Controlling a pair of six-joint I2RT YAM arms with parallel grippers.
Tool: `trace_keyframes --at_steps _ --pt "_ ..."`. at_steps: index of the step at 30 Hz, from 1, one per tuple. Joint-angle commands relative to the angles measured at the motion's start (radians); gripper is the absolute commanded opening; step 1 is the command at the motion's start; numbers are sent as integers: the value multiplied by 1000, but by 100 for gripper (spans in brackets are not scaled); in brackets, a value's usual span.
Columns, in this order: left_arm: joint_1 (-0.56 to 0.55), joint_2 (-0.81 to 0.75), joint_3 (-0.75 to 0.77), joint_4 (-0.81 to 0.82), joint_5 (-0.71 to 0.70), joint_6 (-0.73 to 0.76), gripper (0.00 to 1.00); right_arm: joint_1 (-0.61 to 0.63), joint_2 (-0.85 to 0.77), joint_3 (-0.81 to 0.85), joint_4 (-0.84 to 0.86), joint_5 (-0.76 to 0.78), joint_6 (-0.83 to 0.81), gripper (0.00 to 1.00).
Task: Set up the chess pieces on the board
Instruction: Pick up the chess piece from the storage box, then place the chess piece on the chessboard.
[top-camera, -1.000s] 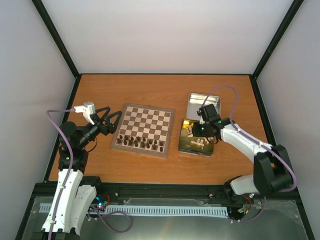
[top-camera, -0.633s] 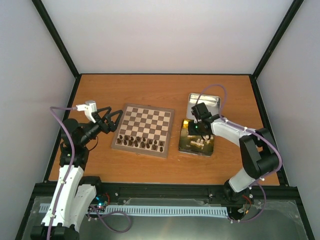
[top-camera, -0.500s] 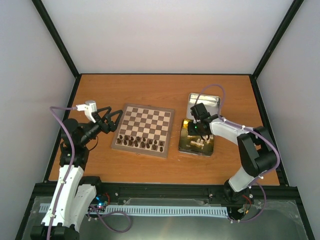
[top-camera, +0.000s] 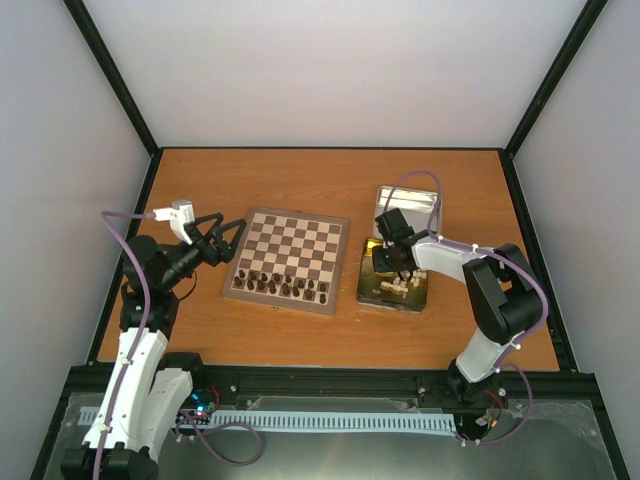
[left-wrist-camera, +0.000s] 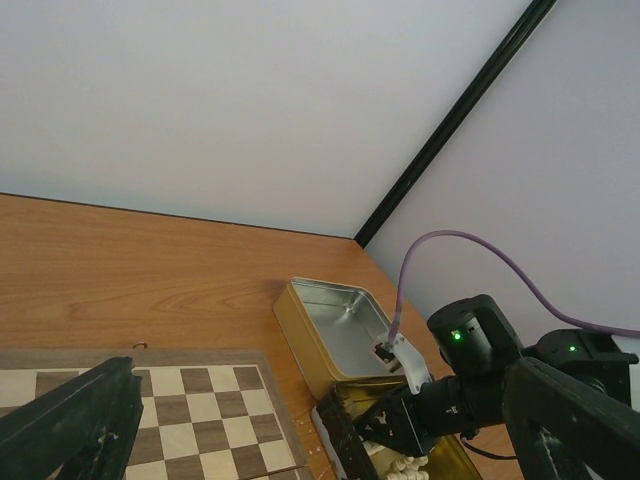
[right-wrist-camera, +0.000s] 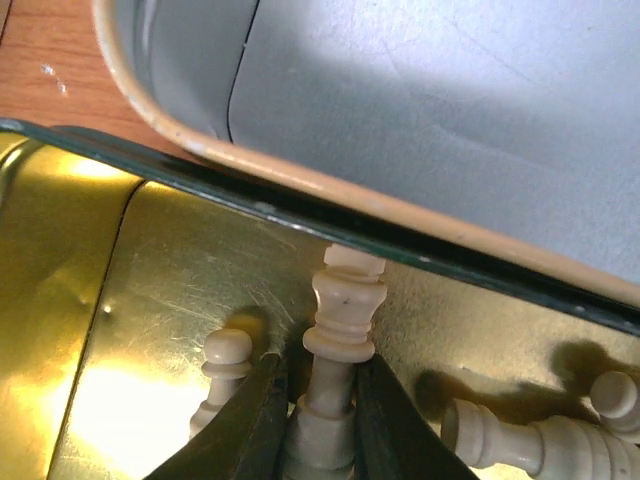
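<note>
Right jaws are down inside the gold tin (right-wrist-camera: 130, 300), just right of the board (top-camera: 290, 245), pinching one cream piece (right-wrist-camera: 345, 300) low on its stem, likely so the turned head stays clear for lifting. The piece is pale and glossy; its mates lie loose alongside. Left jaws spread wide, empty, parked off the board's left edge.

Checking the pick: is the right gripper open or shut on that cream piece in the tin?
Shut. The right gripper has both fingers pressed against the cream piece in the gold tin.
</note>
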Motion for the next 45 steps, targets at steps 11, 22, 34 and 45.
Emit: trace_keyframes --at_steps 11,22,34,45 --pt "-14 118 49 20 76 -56 100 25 -370 -215 281 -24 -28 15" --pt "-269 397 173 38 133 -156 99 81 -516 -238 545 -596 -83 15" --pt "-341 490 215 -18 255 -214 69 236 -333 -19 392 -773 -265 16" --pt "-341 480 226 -191 284 -80 44 283 -256 71 314 -751 -324 16"
